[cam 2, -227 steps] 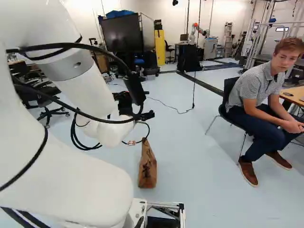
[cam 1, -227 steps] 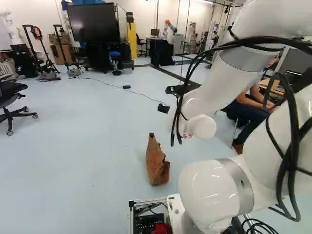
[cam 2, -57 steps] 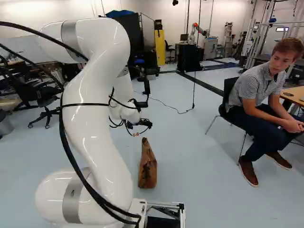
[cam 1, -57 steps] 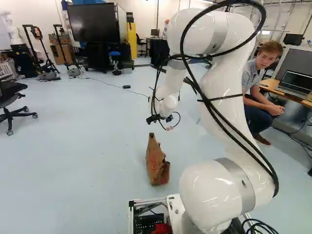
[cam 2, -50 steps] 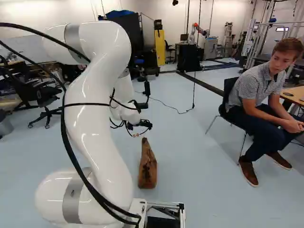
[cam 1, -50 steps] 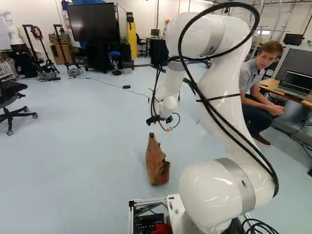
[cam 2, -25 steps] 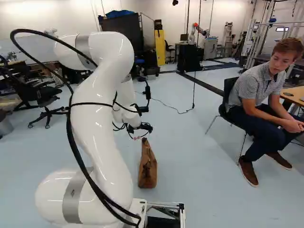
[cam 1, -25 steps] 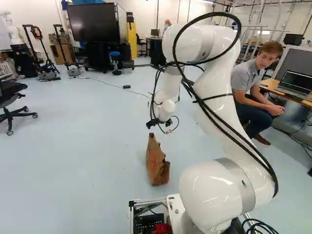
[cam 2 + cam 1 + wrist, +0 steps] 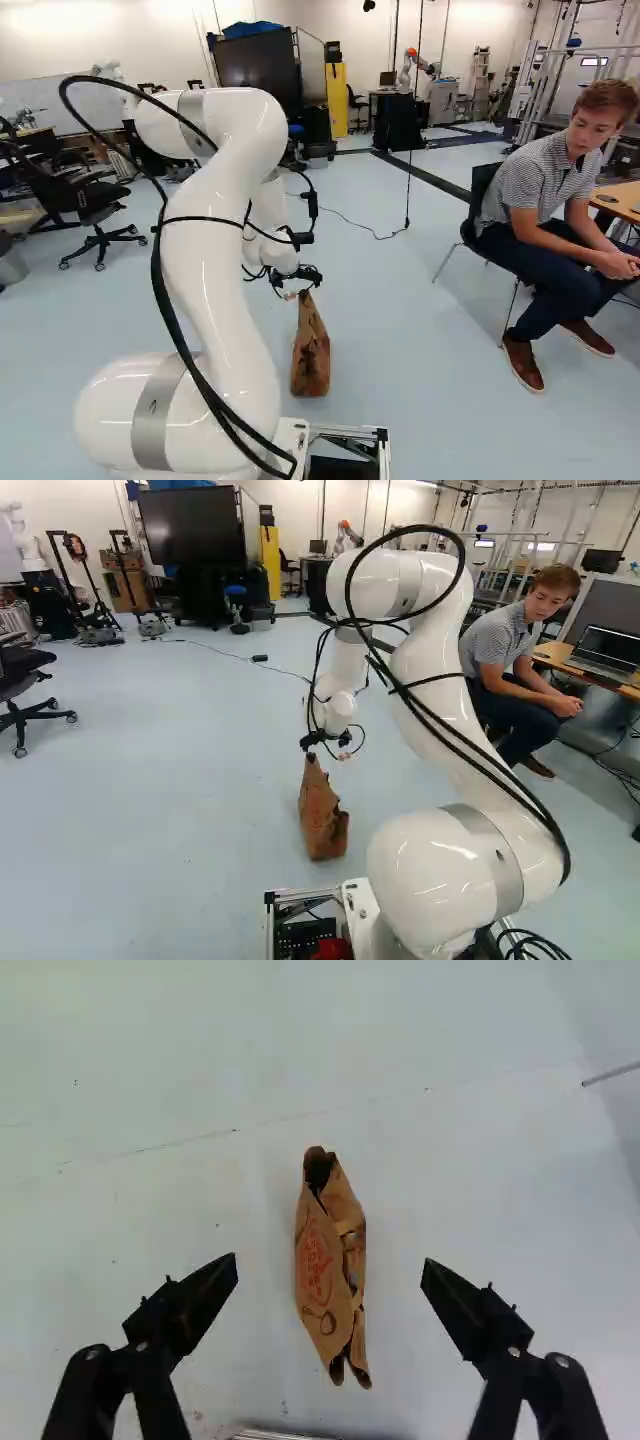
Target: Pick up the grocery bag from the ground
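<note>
Wrist view: two black jaws, wide open.
One tall brown paper bag [image 9: 320,1275] stands on the pale blue floor [image 9: 480,1160], under the gap between them.

Grocery bag [image 9: 322,1260]: brown paper, matt, creased, rough along the folded edges
Arm [image 9: 425,875]: smooth, glossy white shell
Joint band [image 9: 492,845]: grey, metallic-looking, with a soft sheen
Cables [image 9: 520,795]: black, smooth, plastic- or rubber-like
Gripper [image 9: 319,742]: black, mostly matt
Floor [image 9: 150,830]: smooth, faint sheen, lightly scuffed
Tabletop, right of the right base view [image 9: 615,194]: wood-look
Screen, upper left of the left base view [image 9: 190,525]: dark, smooth
</note>
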`<state>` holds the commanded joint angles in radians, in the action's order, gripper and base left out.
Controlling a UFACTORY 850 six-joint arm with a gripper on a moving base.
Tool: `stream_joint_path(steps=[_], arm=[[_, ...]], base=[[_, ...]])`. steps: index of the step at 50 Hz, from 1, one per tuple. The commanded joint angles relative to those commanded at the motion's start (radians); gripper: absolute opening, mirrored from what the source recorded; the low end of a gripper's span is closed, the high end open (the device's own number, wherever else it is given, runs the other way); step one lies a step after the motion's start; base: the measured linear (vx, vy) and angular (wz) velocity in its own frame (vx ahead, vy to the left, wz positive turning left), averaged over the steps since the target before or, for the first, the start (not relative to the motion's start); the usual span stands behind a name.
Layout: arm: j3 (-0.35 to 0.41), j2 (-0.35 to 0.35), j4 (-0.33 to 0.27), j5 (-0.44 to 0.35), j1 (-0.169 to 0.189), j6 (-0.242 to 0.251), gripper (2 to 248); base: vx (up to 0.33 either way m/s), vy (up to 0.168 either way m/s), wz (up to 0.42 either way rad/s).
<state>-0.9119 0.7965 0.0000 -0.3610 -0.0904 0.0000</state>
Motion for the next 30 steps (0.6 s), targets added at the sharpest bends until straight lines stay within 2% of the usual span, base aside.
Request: stream_joint_path(steps=[30], arm=[[-0.069,0.111,0.0,0.0,0.0,0.0,247]], base=[[0.0,0.0,0.0]])
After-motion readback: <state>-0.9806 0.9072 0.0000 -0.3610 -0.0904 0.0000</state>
